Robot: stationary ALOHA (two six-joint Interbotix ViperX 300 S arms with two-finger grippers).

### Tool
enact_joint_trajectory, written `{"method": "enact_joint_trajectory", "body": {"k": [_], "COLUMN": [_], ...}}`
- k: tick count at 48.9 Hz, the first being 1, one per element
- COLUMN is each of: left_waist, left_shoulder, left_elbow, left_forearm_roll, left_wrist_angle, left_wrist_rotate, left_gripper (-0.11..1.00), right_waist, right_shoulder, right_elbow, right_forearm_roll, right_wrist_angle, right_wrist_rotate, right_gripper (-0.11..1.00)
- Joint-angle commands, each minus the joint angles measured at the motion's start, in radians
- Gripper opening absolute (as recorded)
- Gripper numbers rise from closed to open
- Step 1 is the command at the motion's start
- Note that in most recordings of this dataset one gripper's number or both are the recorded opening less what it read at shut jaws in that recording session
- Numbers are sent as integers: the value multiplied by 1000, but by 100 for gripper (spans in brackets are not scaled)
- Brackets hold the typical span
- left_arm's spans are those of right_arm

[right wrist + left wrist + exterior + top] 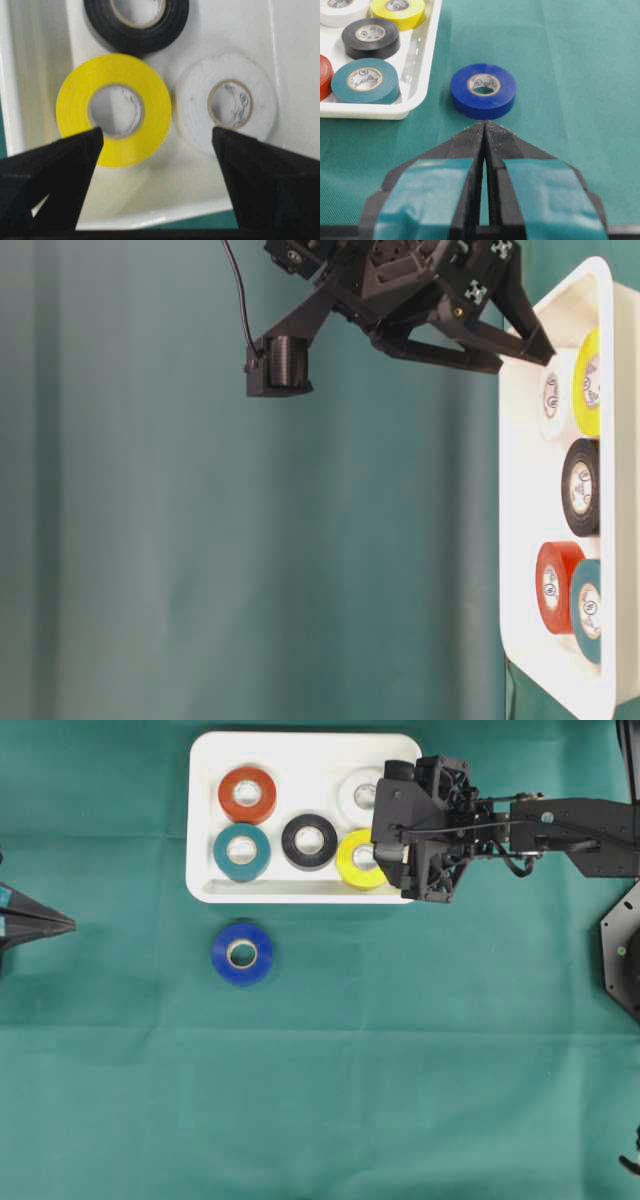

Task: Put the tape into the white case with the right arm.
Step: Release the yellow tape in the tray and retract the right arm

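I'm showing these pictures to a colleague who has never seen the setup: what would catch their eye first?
Probably the white case at the top of the green cloth, holding five bright tape rolls, with the right gripper hanging open over the yellow roll and white roll. Next, the lone blue roll on the cloth just below the case, facing the shut left gripper.

Case (205,820): on surface (400,1070), far side, centre. Holds 5 tape rolls (309,841): 2 in far row, 3 in near row. 6th tape roll (243,954): on surface, outside case, just in front of its near-left corner. Right gripper (385,815): over case's right end, above 2 rightmost rolls. Left gripper (72,925): at left edge, well apart.
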Motion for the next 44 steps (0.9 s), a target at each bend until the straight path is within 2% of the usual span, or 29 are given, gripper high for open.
{"method": "enact_joint_trajectory", "body": {"k": [1, 13, 26, 34, 44], "left_waist": [3, 3, 3, 3, 3], "left_shoulder": [8, 8, 6, 5, 5], "left_elbow": [-12, -12, -12, -12, -12], "left_forearm_roll": [-2, -2, -2, -2, -2], "left_wrist_angle": [-8, -8, -6, -8, -6], "left_wrist_rotate": [0, 0, 0, 0, 0], "left_gripper": [0, 0, 0, 0, 0], "right_waist": [-2, -3, -3, -3, 0], "right_shoulder": [-48, -201, -431, -531, -600], "right_elbow": [8, 160, 370, 460, 537], "right_forearm_roll": [-3, -2, 2, 3, 3], "right_wrist_angle": [-3, -31, -190, -239, -242], "right_wrist_rotate": [2, 3, 11, 11, 14], "right_gripper": [67, 67, 67, 67, 67]}}
